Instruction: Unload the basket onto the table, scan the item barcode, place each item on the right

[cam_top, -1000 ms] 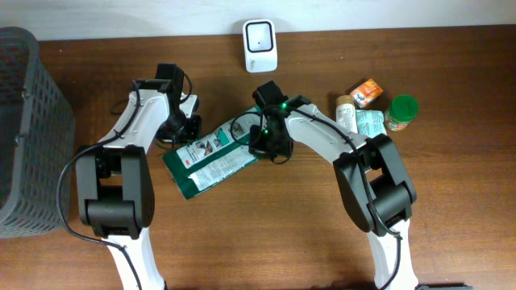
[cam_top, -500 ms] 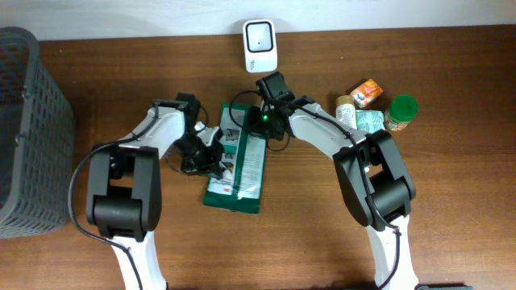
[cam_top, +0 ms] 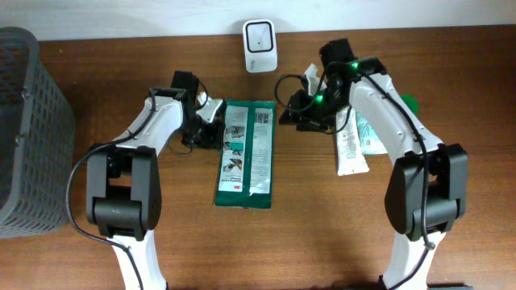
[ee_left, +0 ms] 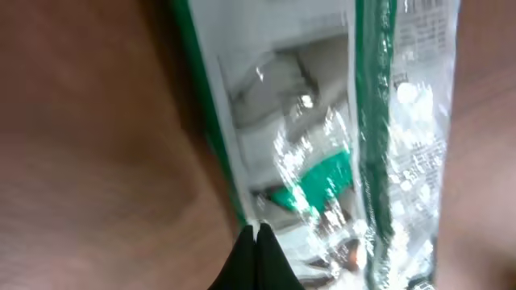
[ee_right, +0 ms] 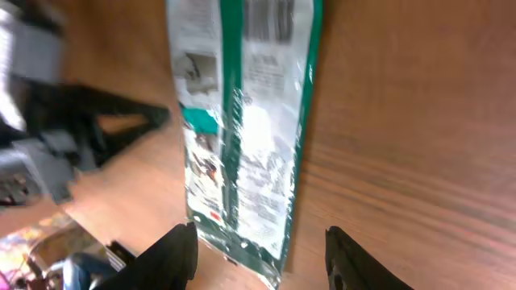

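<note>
Lying flat on the brown wooden table [cam_top: 322,234], the long green and white plastic packet [cam_top: 248,153] is sitting in the middle, between the two arms. Its long axis is running straight away from the robot. Its far short end is pointing at the small white box-shaped barcode scanner [cam_top: 260,35], which is standing near the table's back edge, apart from the packet.

The left gripper [cam_top: 208,133] is sitting at the packet's left long edge, toward the far end. In the left wrist view the left gripper [ee_left: 256,234] is showing its black fingers pressed together into a point right at the packet's edge. Whether any film is being pinched between them cannot be told. The right gripper [cam_top: 292,113] is hovering just beside the far right corner, not touching. From the right wrist view its fingers are standing spread, the right gripper [ee_right: 262,262] carrying nothing.

The black barcode [cam_top: 264,118] is facing up at the far right corner, the end closest to the scanner. The left arm is looking the nearer of the two to the packet, the right arm the nearer to the barcode.
</note>
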`<state>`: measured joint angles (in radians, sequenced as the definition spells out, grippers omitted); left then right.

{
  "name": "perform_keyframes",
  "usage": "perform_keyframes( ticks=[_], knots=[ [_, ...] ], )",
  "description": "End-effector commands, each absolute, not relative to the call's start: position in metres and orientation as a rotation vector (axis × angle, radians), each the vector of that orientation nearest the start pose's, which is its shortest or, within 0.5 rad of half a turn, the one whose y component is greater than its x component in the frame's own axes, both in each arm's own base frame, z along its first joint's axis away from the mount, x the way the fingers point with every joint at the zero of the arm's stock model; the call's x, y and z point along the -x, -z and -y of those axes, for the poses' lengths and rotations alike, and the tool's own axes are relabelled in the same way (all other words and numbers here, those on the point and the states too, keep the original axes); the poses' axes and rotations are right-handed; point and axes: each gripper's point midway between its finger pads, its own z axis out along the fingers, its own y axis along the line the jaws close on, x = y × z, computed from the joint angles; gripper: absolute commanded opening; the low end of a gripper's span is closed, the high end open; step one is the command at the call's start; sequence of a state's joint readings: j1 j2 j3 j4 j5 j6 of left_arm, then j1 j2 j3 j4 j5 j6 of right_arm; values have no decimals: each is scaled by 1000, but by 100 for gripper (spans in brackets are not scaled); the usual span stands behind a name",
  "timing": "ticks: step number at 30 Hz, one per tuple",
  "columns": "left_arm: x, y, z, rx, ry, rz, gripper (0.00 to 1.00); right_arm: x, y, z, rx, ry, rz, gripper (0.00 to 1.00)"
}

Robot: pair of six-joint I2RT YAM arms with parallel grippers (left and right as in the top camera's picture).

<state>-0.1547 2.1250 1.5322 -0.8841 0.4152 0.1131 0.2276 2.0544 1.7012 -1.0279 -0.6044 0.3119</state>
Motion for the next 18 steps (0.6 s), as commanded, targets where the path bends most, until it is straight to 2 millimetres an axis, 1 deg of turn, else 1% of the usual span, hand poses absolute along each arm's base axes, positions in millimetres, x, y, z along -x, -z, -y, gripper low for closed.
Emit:
perform_keyframes(
  ticks=[1,2,3,6,8,10,13,16,17,18],
  knots=[
    [-414,-32,126,-518,540,-2894,0,-380,-75,-200,-3,-976,-3042,49],
    [-413,-33,129,-522,573,-2888,0,-373,-63,-201,-59,-985,-3065,48],
    [-412,-34,133,-537,604,-2877,0,-370,-56,-202,-85,-987,-3071,46],
    [-412,-40,144,-546,703,-2844,0,-367,-37,-205,-131,-1031,-3051,45],
    [-409,-41,151,-546,777,-2826,0,-364,-27,-205,-168,-1040,-3048,45],
    [-407,-39,156,-544,825,-2825,0,-363,-24,-206,-169,-1041,-3044,45],
    [-405,-25,154,-482,831,-2880,0,-362,-22,-213,-160,-1044,-3040,45],
    [-399,-3,153,-431,843,-2950,0,-361,-22,-218,-146,-1040,-3040,45],
    [-397,2,152,-426,836,-2968,0,-361,-22,-218,-147,-1038,-3040,45],
    [-396,10,146,-388,782,-3007,0,-361,-21,-217,-148,-1028,-3041,45]
  ],
)
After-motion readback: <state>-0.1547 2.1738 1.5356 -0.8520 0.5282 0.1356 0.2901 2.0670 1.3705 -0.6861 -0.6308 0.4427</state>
